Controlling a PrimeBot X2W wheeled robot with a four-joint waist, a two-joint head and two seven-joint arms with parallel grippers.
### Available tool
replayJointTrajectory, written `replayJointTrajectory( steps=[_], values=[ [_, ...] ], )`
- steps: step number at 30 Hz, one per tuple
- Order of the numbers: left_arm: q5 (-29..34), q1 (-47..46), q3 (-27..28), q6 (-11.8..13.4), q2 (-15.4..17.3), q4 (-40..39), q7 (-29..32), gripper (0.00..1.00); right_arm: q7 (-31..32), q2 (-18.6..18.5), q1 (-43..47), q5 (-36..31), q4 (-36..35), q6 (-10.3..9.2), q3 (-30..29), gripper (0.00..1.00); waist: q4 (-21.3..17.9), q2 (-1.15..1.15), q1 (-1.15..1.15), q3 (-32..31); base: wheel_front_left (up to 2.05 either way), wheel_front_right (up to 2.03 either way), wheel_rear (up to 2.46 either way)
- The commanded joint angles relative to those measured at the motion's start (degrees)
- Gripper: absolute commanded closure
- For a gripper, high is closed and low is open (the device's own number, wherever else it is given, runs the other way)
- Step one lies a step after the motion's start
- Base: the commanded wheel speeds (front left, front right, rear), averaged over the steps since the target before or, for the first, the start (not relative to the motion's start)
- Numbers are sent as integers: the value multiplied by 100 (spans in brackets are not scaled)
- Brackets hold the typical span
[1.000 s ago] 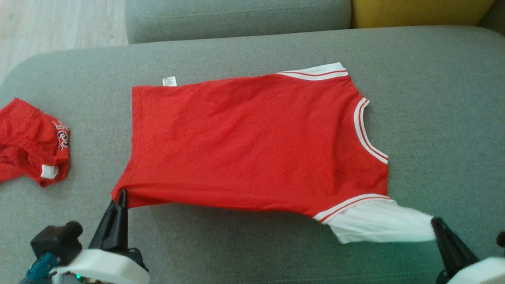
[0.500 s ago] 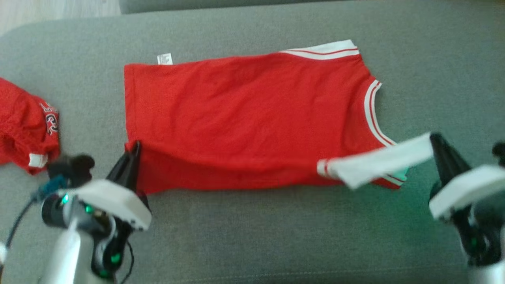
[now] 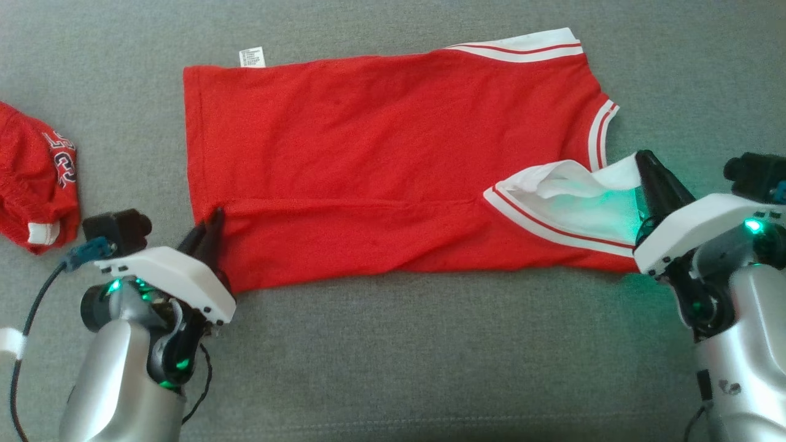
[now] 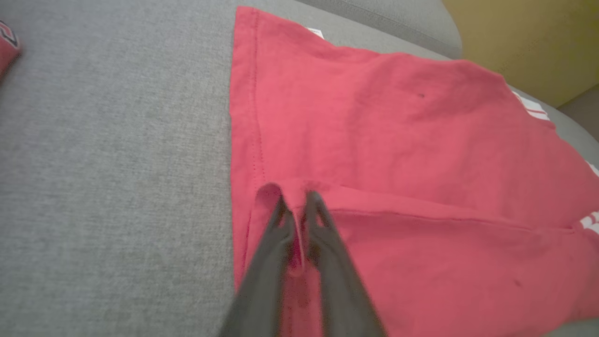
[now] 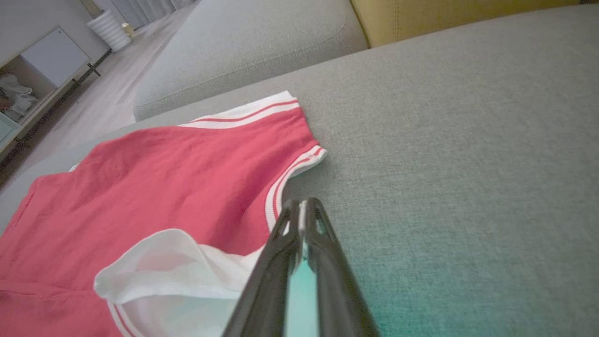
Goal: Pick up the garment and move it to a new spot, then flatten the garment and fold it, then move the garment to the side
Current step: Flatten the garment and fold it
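Note:
The garment (image 3: 381,159) is a red shirt with white striped trim, spread flat on the grey sofa seat (image 3: 430,356). Its near long edge is turned over onto the body. My left gripper (image 3: 212,224) is shut on the red hem corner at the left end; the left wrist view has red cloth pinched between the fingertips (image 4: 297,201). At the right end my right gripper (image 3: 645,161) is shut on the white sleeve (image 3: 577,196), which lies puffed up over the red body. In the right wrist view the white cloth (image 5: 159,262) runs in between the closed fingers (image 5: 302,206).
A second red piece of clothing (image 3: 34,184) with lettering lies bunched at the far left of the seat. A yellow cushion (image 5: 444,18) and a grey back cushion (image 5: 243,51) stand behind. Wooden floor and a white cabinet (image 5: 51,56) lie beyond the sofa.
The head camera has tilted down. Both grippers carried the garment's near edge away from me over the body, so a folded strip and the white sleeve now lie on the red cloth.

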Motion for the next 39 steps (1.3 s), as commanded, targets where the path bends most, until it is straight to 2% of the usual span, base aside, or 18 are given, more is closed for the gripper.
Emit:
replayJointTrajectory(
  steps=[1, 5, 8, 9, 15, 20, 27, 39],
  values=[
    [-14, -270, 176, -31, 87, -144, -163, 0, -240, -121, -171, 39, -137, 41, 191, 0, 11, 0, -1, 12, 0, 0, 0],
    [100, -123, 216, 69, 36, -167, -661, 0, -929, -180, -97, -5, -162, 41, 449, 0, 7, 0, -1, -28, 0, 0, 0],
    [366, 77, 233, 258, 17, -386, -1275, 0, -1523, -231, 72, -263, -388, 41, 511, 0, 4, 0, -1, -113, 0, 0, 0],
    [366, 77, 233, 258, 17, -386, -1275, 0, -1523, -231, 72, -263, -388, 41, 511, 0, 4, 0, -1, -113, 0, 0, 0],
    [923, 518, 142, 633, -49, -1087, -2191, 0, -2196, -119, 573, -982, -1149, 41, 253, 0, -13, 0, -1, -324, 0, 0, 0],
    [1337, 845, 90, 846, -7, -1651, -2391, 0, -2176, 59, 1102, -1348, -1813, 41, 181, 0, -82, 0, -1, -485, 0, 0, 0],
    [1582, 1513, -11, 907, 51, -1806, -2439, 0, -1850, 348, 1978, -1499, -2384, 41, 22, 0, -156, 0, -1, -818, 0, 0, 0],
    [1572, 1748, -85, 911, 69, -1753, -2436, 0, -1662, 488, 2302, -1531, -2571, 41, -5, 0, -183, 0, -1, -941, 0, 0, 0]
  ],
)
